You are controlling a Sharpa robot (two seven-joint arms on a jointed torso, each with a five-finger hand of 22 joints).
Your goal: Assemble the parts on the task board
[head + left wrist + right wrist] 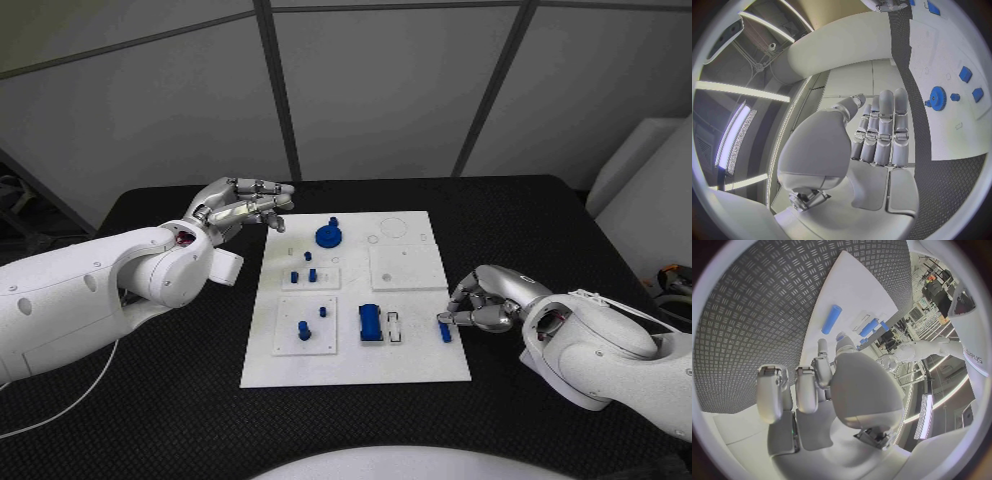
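- Seen from the head view: white task board (411,370) lying mid-table on the black table (173,400), carrying several blue parts.
- On the board's far side, a blue gear (330,236); nearer, small blue pegs (302,275) standing in a raised square, another blue peg (304,329) in the near-left square, and a blue block (371,323) toward the near middle.
- Close to the board's right edge, a blue bar (444,331) lying flat, below the right hand's fingertips.
- Left wrist view adds the gear (937,98) at a slant past the straightened fingers, with small blue pieces (965,74) beyond it.
- Right wrist view adds the bar (831,319) lying free on the board beyond the fingertips, clear of them.
- Left hand (242,205) raised over the table just off the board's far-left corner, fingers extended side by side, holding nothing.
- Right hand (483,300) raised over the board's right edge, fingers curled inward, nothing visibly held; contact with the bar hard to confirm from the head view.
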